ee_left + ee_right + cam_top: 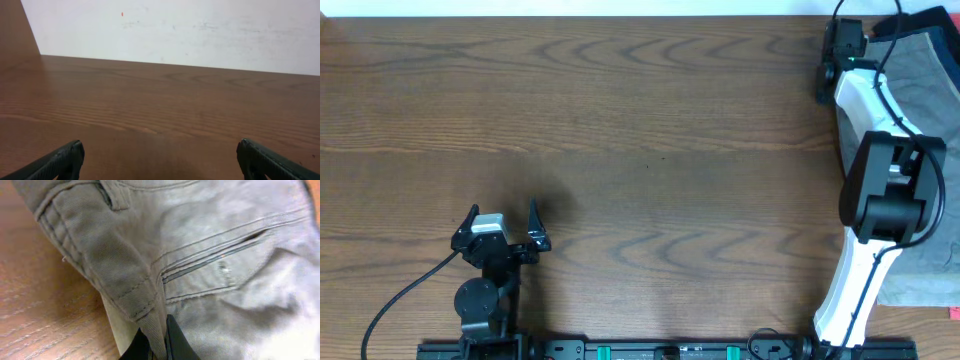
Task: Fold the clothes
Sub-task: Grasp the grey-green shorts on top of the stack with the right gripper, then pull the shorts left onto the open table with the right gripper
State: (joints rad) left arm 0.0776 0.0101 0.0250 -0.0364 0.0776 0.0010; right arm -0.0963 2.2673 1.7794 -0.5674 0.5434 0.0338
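Surface (620,130) of brown wood grain takes up nearly all of the overhead view. The grey shorts (932,85) lie at its far right edge, running from the back corner toward the front and partly out of view. A strip of navy cloth (932,20) shows at the back corner, just beyond the grey. My right arm (880,190), white and black, reaches across the shorts toward that back corner.

My left tool (503,210) sits well above bare wood at the front left, well apart from the clothes. Its jaws stand wide, with nothing between them, and its fingers (62,161) frame only wood and a pale wall (175,30).

My right tool (157,345) is closed on a raised fold of the grey shorts, pinching it at a thick stitched seam. A slit pocket (215,257) with double stitching lies just beyond the grip. A pale strip shows under the fold; I cannot tell what it is.
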